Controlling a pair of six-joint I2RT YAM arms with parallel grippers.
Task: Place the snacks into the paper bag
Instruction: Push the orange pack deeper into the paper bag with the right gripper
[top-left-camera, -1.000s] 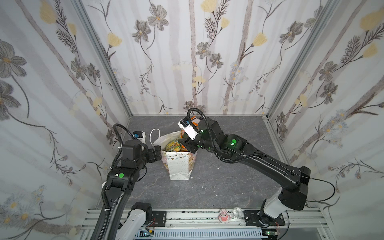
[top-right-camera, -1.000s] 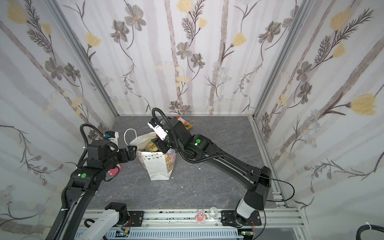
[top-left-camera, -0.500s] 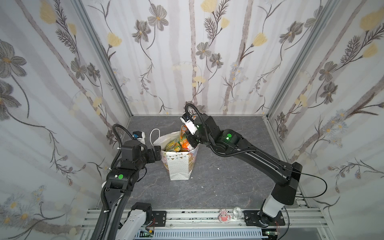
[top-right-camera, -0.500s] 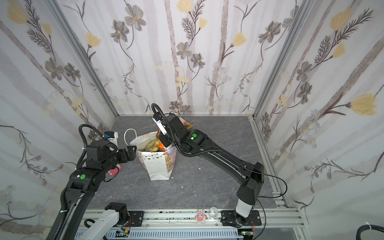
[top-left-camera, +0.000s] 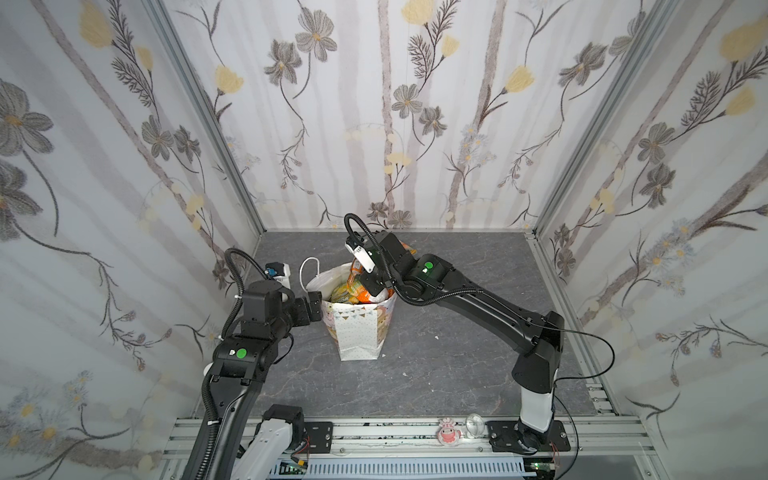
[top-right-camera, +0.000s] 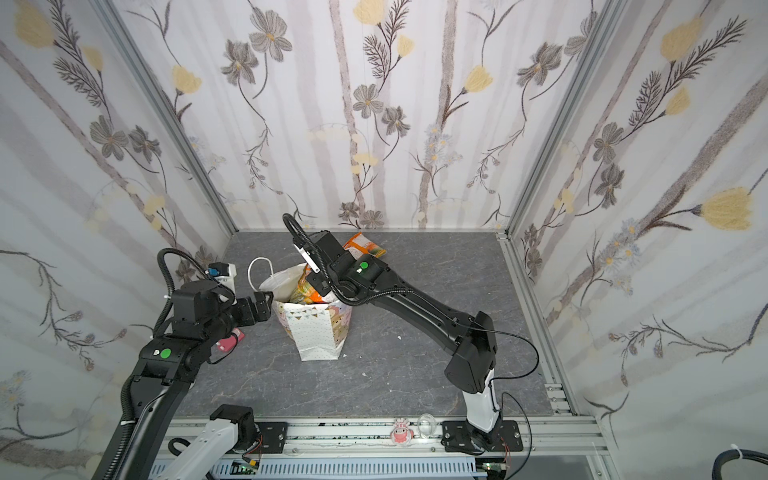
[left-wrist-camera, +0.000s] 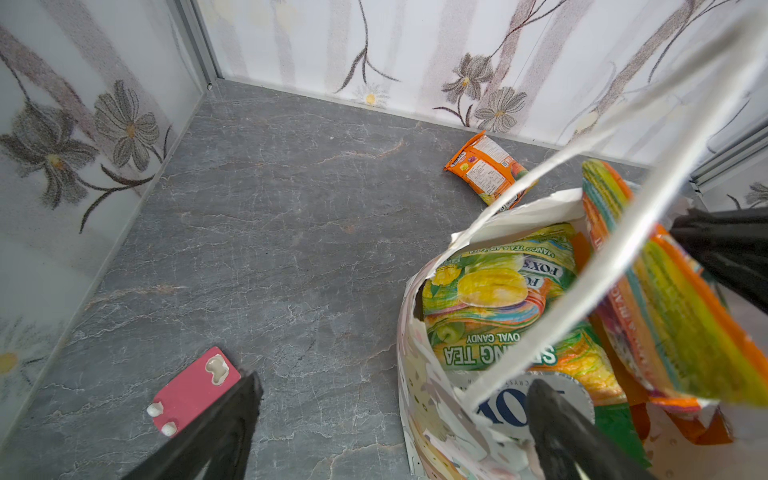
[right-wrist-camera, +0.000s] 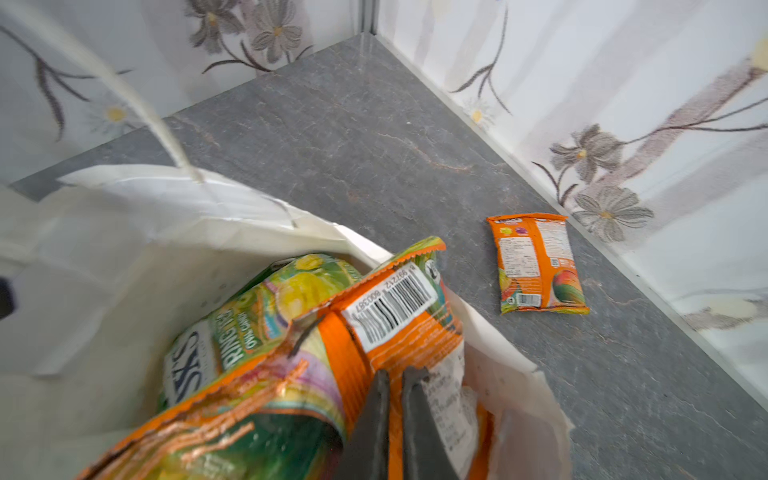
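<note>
The right arm has swung closer over the paper bag (top-left-camera: 359, 328) than a second earlier; the right pincer (right-wrist-camera: 397, 374) is clamped on an orange packet (right-wrist-camera: 395, 316) standing in the bag's mouth. The left pincer (left-wrist-camera: 395, 384), spread wide, straddles the bag's wall. A green packet (left-wrist-camera: 498, 299) inside reads "Fox's" and "Oval Candy"; a loose packet (right-wrist-camera: 538, 264) lies on the table (right-wrist-camera: 374, 137).

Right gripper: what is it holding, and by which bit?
The right gripper pinches an orange packet at the bag's mouth, by the foil next to its barcode.
</note>
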